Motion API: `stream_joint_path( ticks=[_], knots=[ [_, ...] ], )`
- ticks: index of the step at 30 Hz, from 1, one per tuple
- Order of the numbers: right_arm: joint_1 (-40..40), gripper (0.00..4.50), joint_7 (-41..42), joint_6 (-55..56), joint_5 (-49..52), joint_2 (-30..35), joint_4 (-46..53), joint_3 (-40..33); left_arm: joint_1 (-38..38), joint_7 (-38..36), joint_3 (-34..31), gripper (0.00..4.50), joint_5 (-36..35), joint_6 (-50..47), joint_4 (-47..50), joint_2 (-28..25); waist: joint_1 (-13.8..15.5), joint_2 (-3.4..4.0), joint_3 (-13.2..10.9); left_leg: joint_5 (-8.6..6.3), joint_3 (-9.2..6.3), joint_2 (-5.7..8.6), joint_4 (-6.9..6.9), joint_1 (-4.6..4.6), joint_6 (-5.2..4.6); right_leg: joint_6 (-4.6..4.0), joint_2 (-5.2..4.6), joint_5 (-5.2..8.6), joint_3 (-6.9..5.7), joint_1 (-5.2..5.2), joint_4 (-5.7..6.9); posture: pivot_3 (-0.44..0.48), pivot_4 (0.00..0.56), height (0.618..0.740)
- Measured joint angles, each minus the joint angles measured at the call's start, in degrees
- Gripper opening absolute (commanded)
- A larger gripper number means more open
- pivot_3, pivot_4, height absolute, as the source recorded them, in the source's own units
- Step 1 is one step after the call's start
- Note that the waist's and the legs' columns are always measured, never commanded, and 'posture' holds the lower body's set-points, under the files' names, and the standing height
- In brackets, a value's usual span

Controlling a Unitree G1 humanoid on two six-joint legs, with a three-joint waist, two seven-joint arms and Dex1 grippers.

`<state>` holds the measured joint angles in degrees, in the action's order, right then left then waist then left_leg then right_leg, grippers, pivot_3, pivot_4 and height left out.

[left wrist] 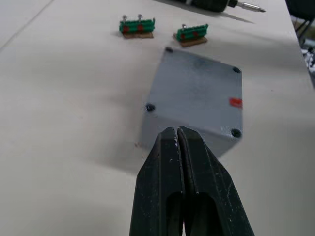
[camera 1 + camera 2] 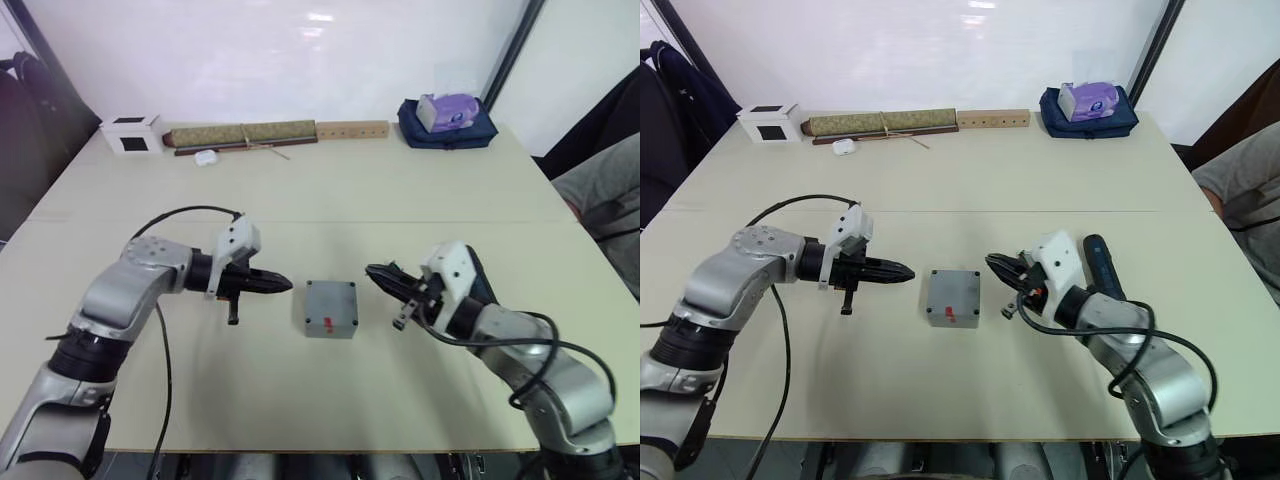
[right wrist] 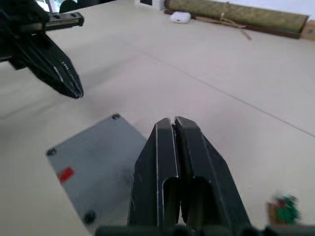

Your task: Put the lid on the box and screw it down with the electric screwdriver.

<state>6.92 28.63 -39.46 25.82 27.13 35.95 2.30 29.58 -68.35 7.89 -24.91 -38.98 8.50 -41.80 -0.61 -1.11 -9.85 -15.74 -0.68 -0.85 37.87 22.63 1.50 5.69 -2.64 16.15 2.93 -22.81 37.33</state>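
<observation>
Nearest you, both black two-fingered grippers are hovering low over the table, one on each side of the work. Your left gripper is sitting left of centre with its fingers pressed together on nothing; your right gripper is mirroring it right of centre, fingers likewise together and empty. Both are pointing inward, which looks like a stance for steadying or nudging the piece rather than picking anything up.

Between the two tips, apart from both, the small square grey box is resting in the lower middle of the frame with the flat grey lid already seated on it, a dark screw spot at each corner and a red mark on top. Whatever is inside is being hidden by that lid.

Behind your right forearm, the dark blue-black cylindrical electric screwdriver is lying on the table untouched, so the screwing step appears not yet started. Two small green parts are sitting near its bit.

Along the far edge, a white cube with a black square, a rolled olive mat and a dark blue pouch are lying well clear.
</observation>
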Motion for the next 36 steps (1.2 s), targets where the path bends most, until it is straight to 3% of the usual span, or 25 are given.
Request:
stream_joint_path(
  ticks=[7,36],
  knots=[
    [1.21,0.01,0.85,2.59,-2.9,-0.11,-3.09,4.2,-0.89,3.41,-0.78,0.0,-2.16,-2.82,4.47,0.93,-0.23,0.0,0.0,0.0,0.03,0.02,0.03,0.02,0.0,0.01,0.03,-0.01,0.01,-0.01,-0.06,0.0,0.15,0.74],
    [0.98,0.01,2.68,7.01,-7.8,-0.48,-9.33,5.89,-0.66,5.45,-0.1,0.0,-3.09,-2.82,5.29,1.95,-0.27,0.0,-0.01,0.0,0.03,0.03,0.01,0.02,0.0,0.01,0.08,-0.01,0.0,-0.04,-0.03,0.0,0.15,0.74]
  ],
)
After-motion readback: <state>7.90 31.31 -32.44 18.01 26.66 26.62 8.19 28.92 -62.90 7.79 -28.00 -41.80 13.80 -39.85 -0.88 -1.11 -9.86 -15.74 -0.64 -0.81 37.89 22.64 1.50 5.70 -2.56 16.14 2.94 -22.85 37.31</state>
